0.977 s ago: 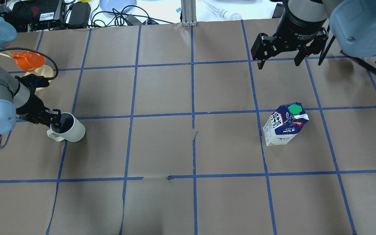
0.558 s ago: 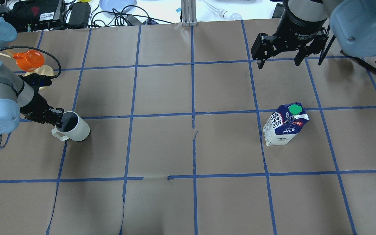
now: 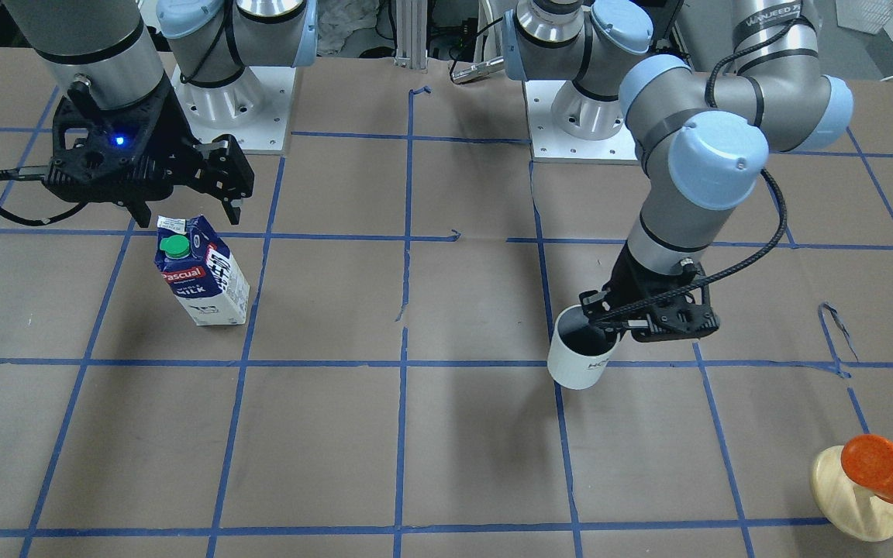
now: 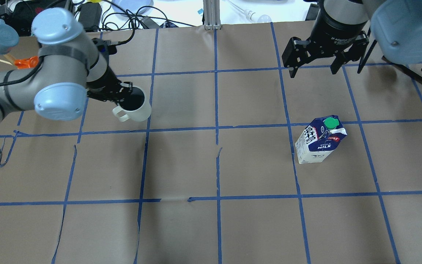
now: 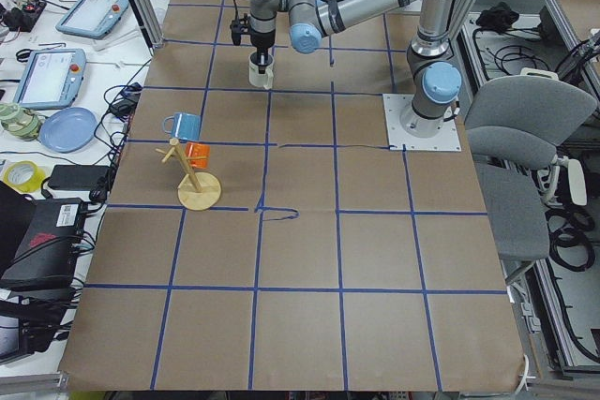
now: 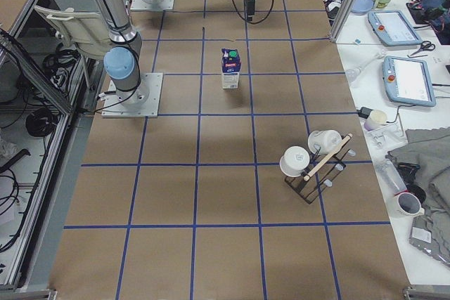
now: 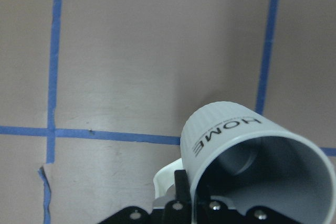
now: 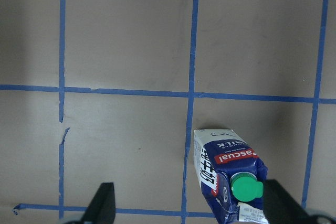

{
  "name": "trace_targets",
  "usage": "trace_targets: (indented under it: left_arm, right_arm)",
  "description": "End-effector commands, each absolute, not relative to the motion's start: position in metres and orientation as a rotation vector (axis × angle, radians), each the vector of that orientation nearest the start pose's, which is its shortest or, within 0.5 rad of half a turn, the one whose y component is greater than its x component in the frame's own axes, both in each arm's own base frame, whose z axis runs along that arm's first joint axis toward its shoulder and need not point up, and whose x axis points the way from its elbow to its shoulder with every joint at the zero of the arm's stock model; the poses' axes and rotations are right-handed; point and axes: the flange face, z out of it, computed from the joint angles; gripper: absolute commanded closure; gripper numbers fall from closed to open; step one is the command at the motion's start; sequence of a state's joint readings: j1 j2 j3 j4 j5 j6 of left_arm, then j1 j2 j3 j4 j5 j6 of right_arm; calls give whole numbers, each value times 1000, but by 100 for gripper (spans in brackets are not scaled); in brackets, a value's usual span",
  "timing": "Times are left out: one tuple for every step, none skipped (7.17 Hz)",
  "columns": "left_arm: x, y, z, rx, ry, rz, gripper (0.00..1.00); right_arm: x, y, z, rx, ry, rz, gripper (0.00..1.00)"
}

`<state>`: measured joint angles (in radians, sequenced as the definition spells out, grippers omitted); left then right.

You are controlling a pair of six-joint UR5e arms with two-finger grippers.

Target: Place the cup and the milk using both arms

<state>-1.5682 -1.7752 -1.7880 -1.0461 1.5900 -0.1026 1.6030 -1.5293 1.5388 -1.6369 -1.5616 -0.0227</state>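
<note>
overhead and front views facing across table (image 4: pixel 181 165), 2 high end views, 2 close wrist views

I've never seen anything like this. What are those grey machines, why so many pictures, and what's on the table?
These are two robot arms at a paper-covered table. Each ends in a black two-finger gripper. Four pictures come from fixed cameras: above, opposite, and at each table end. Two come from cameras on the wrists. The left gripper is shut on the rim of a white cup. The right gripper hangs open over a standing milk carton, not touching it. An orange cup on a wooden stand sits aside.
</note>
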Motion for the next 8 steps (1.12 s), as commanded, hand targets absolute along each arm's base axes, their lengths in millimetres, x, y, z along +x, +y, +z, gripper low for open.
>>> trace_targets:
  left_arm:
    - [-233,-521,330,-113,3140,-135,96]
    - [-270,-500,325,-171,3158,-103,96]
    - [-297,-479,327,-179,3188,-73,96]
    - [-302,-462,299,-168,3175,7,96]
    - [-301,-458,289,-199,3170,28,96]
    - [-302,-456,281,-205,3165,54,96]
    - [-305,-455,275,-211,3176,84,96]
    - [-308,-456,265,-217,3173,110,96]
  right_arm:
    - [149,-512,487,-80,3129,-77,0]
    - [148,-512,484,-80,3132,-67,0]
    - [146,-511,477,-82,3136,-48,0]
    - [147,-509,476,-82,3133,-48,0]
    - [147,-509,476,-82,3131,-48,0]
    - [147,-508,478,-82,3126,-50,0]
    - [147,-507,477,-82,3126,-48,0]
    - [147,-507,477,-82,3126,-48,0]
